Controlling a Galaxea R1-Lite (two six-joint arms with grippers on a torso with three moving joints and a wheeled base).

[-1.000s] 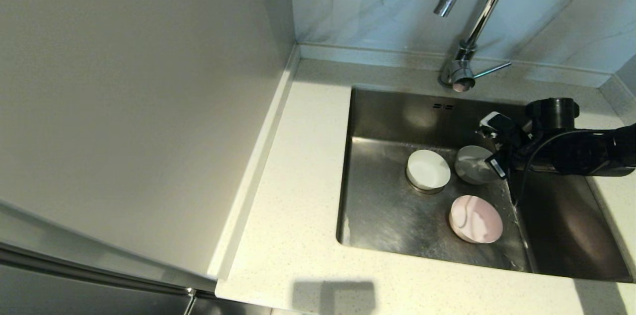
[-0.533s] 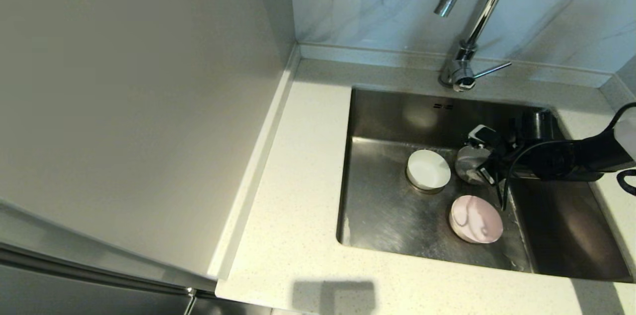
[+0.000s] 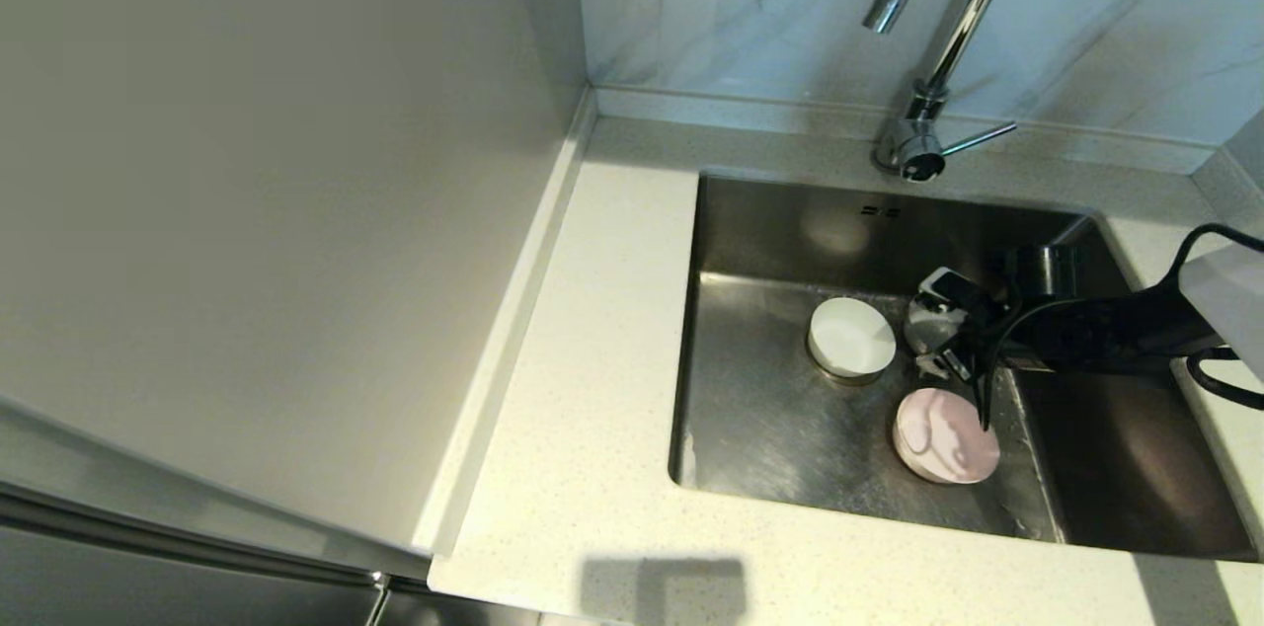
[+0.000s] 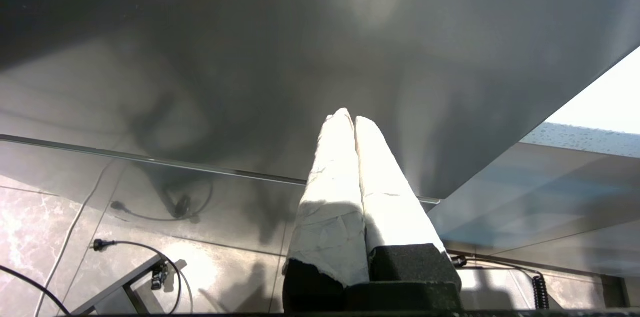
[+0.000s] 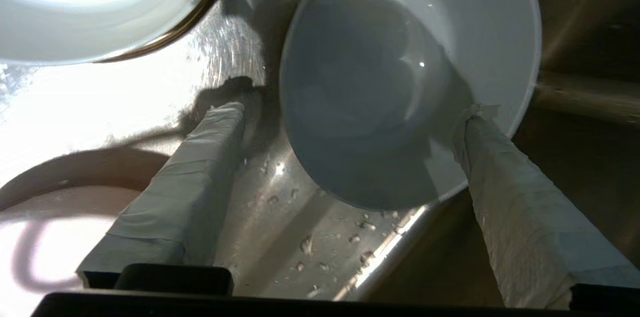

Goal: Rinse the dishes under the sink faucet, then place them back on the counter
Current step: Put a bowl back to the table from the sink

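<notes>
Three bowls lie in the steel sink (image 3: pixel 780 221). The white bowl (image 3: pixel 851 338) (image 5: pixel 95 2) rests over the drain. The pink bowl (image 3: pixel 946 434) (image 5: pixel 55 227) is nearer the front. The light grey bowl (image 3: pixel 915 323) (image 5: pixel 395 72) is mostly hidden in the head view by my right gripper (image 3: pixel 936 335) (image 5: pixel 347 114). That gripper is open and low in the basin. One finger (image 5: pixel 210 157) stands outside the grey bowl on the sink floor; the other finger (image 5: pixel 500 172) reaches over its rim. My left gripper (image 4: pixel 350 119) is shut on nothing, parked in front of the grey panel.
The chrome faucet (image 3: pixel 953 24) arches over the sink's back edge, with its lever (image 3: pixel 978 139) pointing right. No water runs. A tall grey panel (image 3: pixel 247 192) walls off the left. Water drops (image 5: pixel 305 244) dot the sink floor.
My right arm has dropped almost straight down, so its open fingers now flank the grey bowl. The bowls have not moved.
</notes>
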